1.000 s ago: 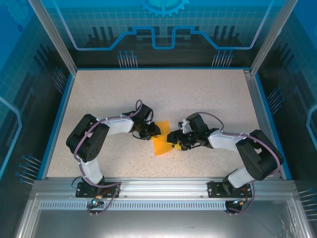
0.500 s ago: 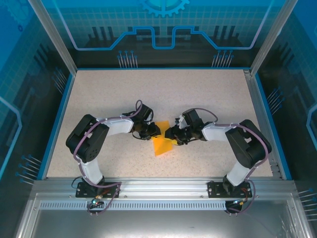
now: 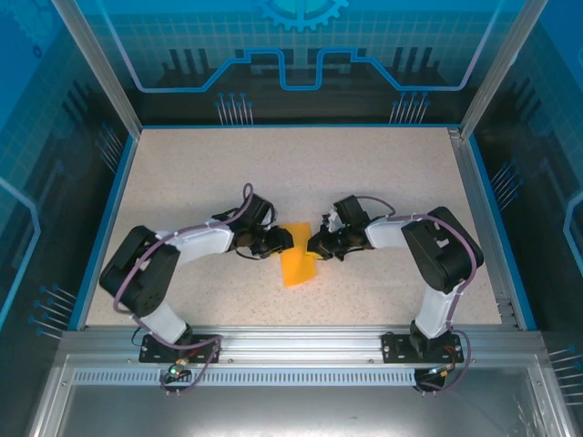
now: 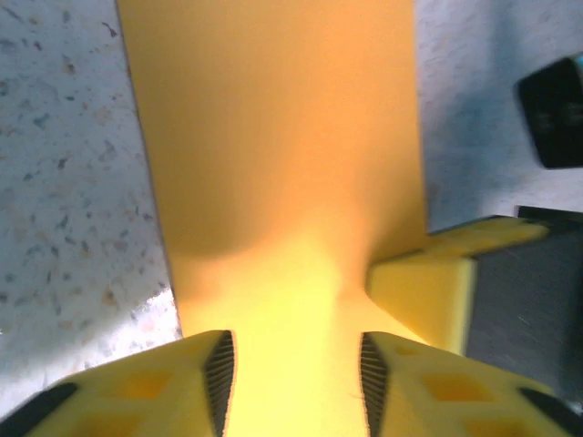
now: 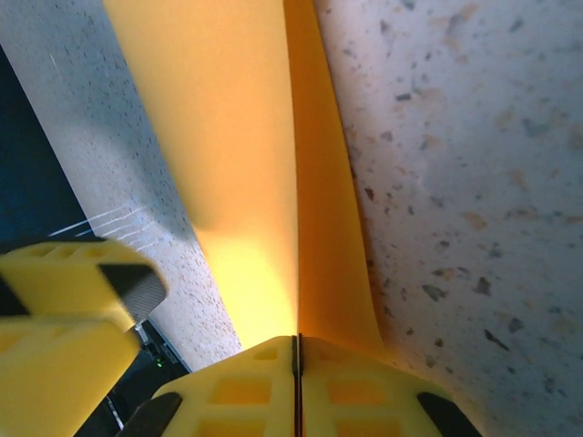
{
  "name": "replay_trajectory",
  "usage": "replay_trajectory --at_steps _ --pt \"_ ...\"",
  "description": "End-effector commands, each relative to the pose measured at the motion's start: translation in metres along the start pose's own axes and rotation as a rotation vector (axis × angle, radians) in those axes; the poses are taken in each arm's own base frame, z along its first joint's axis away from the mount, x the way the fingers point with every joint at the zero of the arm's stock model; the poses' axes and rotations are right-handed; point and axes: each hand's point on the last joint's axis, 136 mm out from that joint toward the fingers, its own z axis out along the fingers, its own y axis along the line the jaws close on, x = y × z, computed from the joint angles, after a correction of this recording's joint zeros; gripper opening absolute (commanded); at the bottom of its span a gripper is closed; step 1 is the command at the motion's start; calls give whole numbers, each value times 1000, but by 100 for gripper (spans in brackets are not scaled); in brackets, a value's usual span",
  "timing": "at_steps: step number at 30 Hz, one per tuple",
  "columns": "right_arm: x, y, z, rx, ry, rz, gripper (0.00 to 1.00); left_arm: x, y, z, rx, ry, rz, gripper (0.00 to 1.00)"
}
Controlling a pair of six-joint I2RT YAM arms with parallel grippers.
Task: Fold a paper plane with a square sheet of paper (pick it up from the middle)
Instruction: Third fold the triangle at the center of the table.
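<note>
Twice altered grip on orange sheet (image 3: 298, 266), lying mid-table (image 3: 401, 182): clamped right gripper (image 5: 296, 350) tight on sheet's far right edge; slackened left gripper (image 4: 291, 364) to parted jaws astride far left edge, holding nothing. Passed fold, probably, to right side.

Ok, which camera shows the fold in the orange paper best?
Right wrist. There the orange paper is close, its fold edge running straight up from the shut right gripper. Left wrist shows one flat orange face under the open left gripper, without a clear crease. Top external shows a small orange patch between both grippers.
</note>
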Motion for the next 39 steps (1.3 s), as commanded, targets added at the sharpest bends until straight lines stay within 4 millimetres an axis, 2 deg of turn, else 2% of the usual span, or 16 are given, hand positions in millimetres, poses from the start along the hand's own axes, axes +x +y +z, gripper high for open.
replay_trajectory --at_steps 1,6,9,13,20,26,30,37,39 --pt "-6 2 0 -15 -18 69 7 9 -24 -20 55 -75 181 57" --pt "-6 1 -1 0 -28 107 8 39 -44 -34 23 -139 425 66" --pt "-5 1 0 3 -21 104 8 55 -44 -29 -97 -170 557 67" --pt "-4 5 -1 -13 -4 92 9 73 -55 -12 -190 -189 680 68" --pt "-6 6 -1 -11 5 87 9 84 -56 15 -402 -209 799 68" --pt "-7 8 -3 -13 5 85 10 81 -52 23 -472 -231 808 68" --pt "-7 8 -4 -16 5 84 10 79 -45 24 -514 -234 813 63" --pt "-8 5 -6 -3 9 82 11 76 -45 20 -515 -253 806 38" --pt "-7 4 -6 2 10 82 11 76 -45 18 -510 -254 805 34"
